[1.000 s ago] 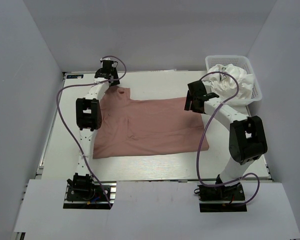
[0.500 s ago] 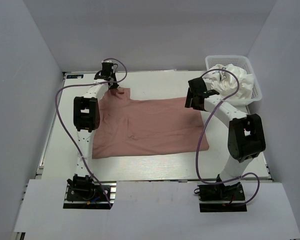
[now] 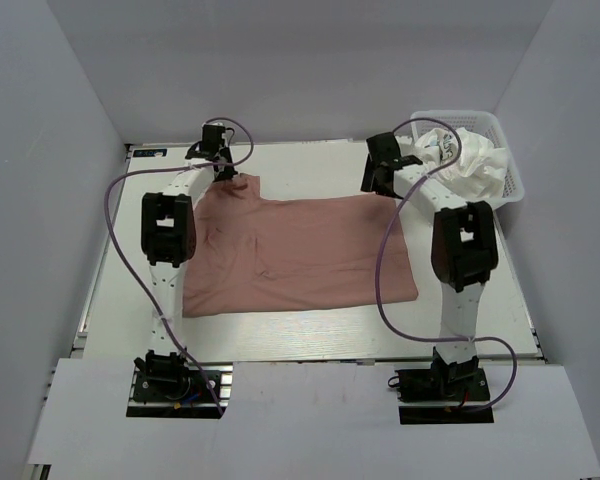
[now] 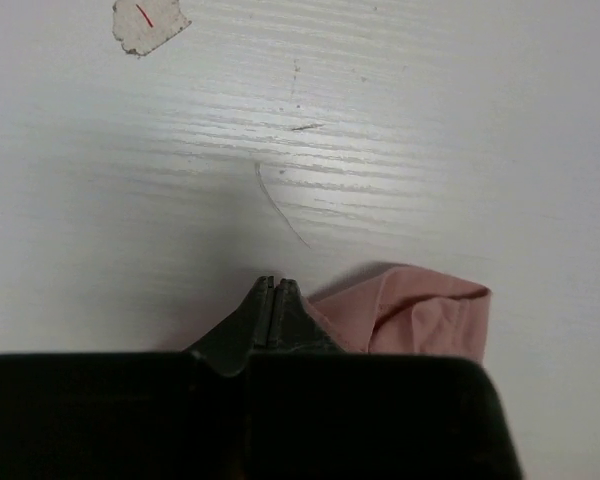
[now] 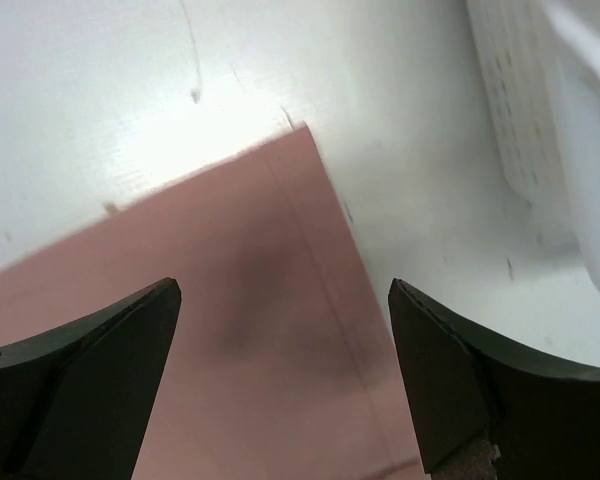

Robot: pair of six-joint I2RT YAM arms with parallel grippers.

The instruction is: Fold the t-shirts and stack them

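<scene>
Now | left fingers (image 4: 263, 322) closed on pink t-shirt (image 4: 420, 318) | right fingers (image 5: 90, 365) spread over its corner

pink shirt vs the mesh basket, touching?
Apart. The right wrist view shows a strip of white table between the corner of the pink t-shirt and the wall of the basket.

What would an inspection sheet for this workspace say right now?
Surface: white table, lightly scratched.
Job's things: pink shirt spread flat; white shirts bunched in basket.
Clutter: paper scrap on the table.
Grippers: left gripper shut on a bunched shirt corner; right gripper open above the shirt's far right corner.
Cables: purple cables looping along both arms.
Surroundings: plain pale walls.
</scene>
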